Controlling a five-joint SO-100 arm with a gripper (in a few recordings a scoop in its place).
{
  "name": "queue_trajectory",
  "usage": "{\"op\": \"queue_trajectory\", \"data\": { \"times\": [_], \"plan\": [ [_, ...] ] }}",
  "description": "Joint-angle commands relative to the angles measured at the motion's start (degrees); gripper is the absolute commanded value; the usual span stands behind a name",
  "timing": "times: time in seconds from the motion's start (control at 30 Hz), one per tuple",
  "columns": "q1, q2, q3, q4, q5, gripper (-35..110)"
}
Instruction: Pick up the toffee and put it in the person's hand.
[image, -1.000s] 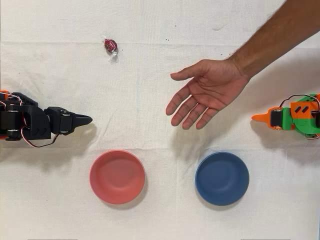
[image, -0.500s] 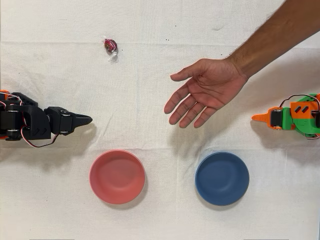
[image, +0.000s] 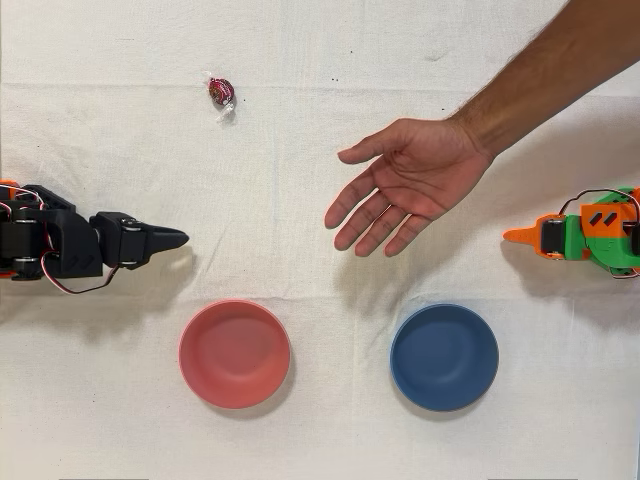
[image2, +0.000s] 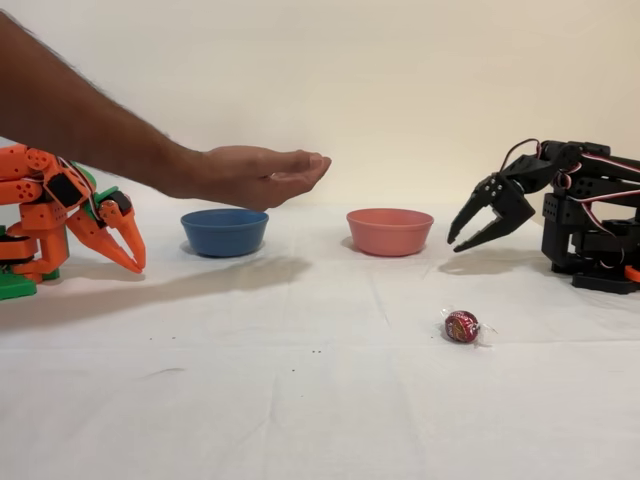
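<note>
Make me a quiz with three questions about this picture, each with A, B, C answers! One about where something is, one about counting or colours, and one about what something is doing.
1. Where is the toffee?
A. In the pink bowl
B. On the white cloth
C. In the person's hand

2. How many bowls are there?
A. One
B. Two
C. Three

3. What are the black gripper's jaws doing?
A. Shut, holding nothing
B. Shut on the toffee
C. Shut on a bowl

Answers:
1. B: it lies alone on the cloth, away from both bowls.
2. B: one pink bowl and one blue bowl.
3. A: in the fixed view the jaws are shut with nothing between them, and the person's hand waits, palm empty.
</note>
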Motion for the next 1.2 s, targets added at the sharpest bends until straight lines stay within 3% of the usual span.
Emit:
{"op": "queue_trajectory", "data": {
  "times": [0.0,0.53,1.17],
  "plan": [
    [-0.4,-2.4,-3.7,-0.6,0.8,8],
    [-3.2,-33.3,-34.0,3.6,-3.5,13],
    [-19.4,-70.8,-66.7,6.1,-4.4,18]
  ]
}}
